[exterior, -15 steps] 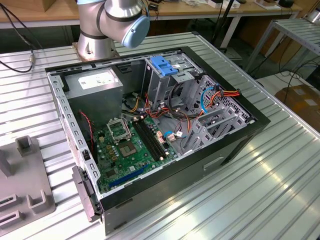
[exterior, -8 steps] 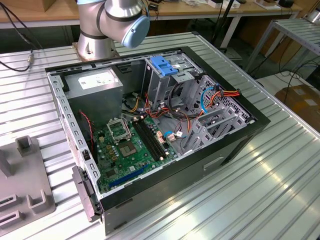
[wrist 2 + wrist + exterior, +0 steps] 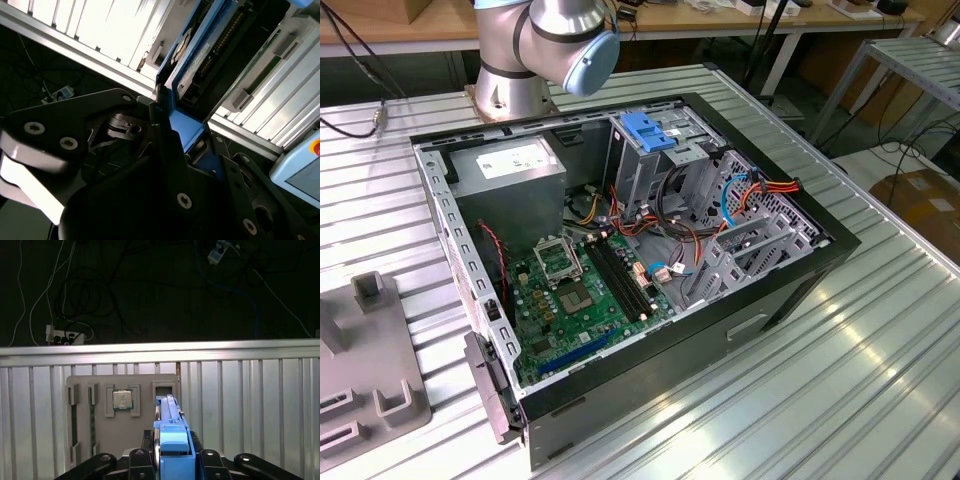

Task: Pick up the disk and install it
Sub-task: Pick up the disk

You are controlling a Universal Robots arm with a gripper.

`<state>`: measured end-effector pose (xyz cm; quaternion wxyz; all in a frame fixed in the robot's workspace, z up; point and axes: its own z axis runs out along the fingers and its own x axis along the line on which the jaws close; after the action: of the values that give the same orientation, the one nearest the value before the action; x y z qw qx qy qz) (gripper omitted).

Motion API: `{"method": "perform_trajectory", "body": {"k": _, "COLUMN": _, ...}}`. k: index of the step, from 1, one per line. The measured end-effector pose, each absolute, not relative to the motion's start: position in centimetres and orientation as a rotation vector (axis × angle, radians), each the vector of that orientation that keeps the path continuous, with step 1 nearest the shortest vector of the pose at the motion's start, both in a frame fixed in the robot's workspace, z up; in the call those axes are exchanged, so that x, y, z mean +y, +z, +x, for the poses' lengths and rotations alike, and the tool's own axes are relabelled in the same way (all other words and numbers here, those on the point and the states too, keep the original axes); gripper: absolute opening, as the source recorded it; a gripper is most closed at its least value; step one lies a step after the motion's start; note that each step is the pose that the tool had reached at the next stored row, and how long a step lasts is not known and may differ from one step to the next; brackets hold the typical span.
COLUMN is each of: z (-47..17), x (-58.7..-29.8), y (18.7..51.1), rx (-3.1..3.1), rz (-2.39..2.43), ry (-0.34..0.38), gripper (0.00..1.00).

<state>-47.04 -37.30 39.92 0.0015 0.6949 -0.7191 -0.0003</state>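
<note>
- While the gripper (image 3: 174,464) is clamped on it, the disk (image 3: 172,437) stands on edge between the 2 fingers (image 3: 141,460), blue rail uppermost.
- Just beyond it lies a grey tray (image 3: 90,440) holding 1 processor chip (image 3: 122,400); whether the disk touches the tray's slot cannot be told.
- That tray rests on a slatted metal table (image 3: 250,415).
- In the exterior view, an open computer case (image 3: 770,310) sits on the table, with the tray at the exterior view's left.

A ribbed aluminium table (image 3: 840,380) carries an open computer case (image 3: 790,300) at the exterior view's centre, a grey slotted fixture plate (image 3: 380,405) at lower left, and seemingly the arm's base (image 3: 505,95) at upper left.
</note>
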Motion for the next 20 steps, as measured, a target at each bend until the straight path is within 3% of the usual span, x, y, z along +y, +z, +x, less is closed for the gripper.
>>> {"method": "perform_trajectory", "body": {"k": 20, "z": -47.0, "x": -37.3, "y": 44.4, "rx": -2.257, "rz": 2.181, "ry": -0.001, "gripper": 0.37}}
